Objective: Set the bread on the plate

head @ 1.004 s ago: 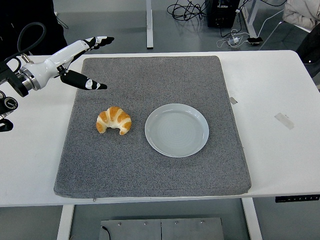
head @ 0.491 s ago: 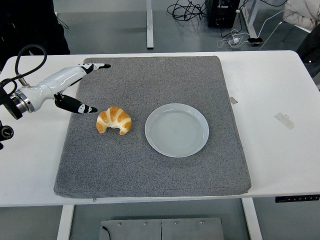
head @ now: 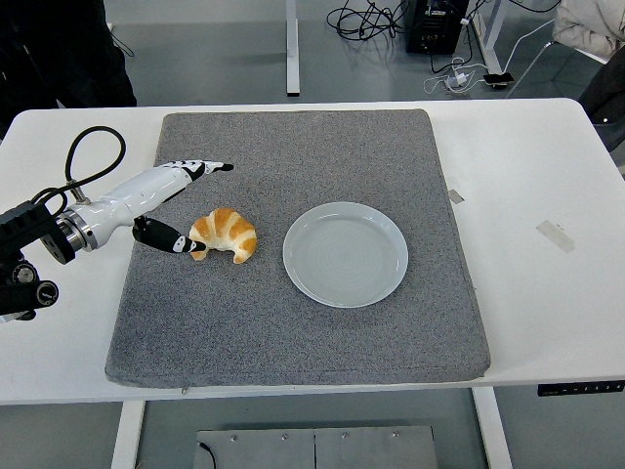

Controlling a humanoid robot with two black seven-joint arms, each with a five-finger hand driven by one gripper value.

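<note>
1. In the head view, you see the white table (head: 527,186) with a grey mat (head: 293,332) covering most of its middle, reaching from near the far edge almost to the near edge.
2. The bread (head: 224,234), a golden croissant, lies on the mat's left half, about midway between the far and near edges, its curved ends pointing toward the near edge.
3. The plate (head: 345,254), pale and round, sits on the mat just right of the bread, close to it but apart, with nothing on it.
4. Your left hand (head: 171,200) comes in from the table's left edge on a white forearm, over the mat's left margin. Its fingers (head: 200,169) stretch out spread toward the far side of the bread, while the thumb (head: 166,239) reaches to the bread's left end, at or just touching it. The hand is wide open and grips nothing.
5. A strip of tape (head: 555,235) lies on the bare table near the right edge.
</note>
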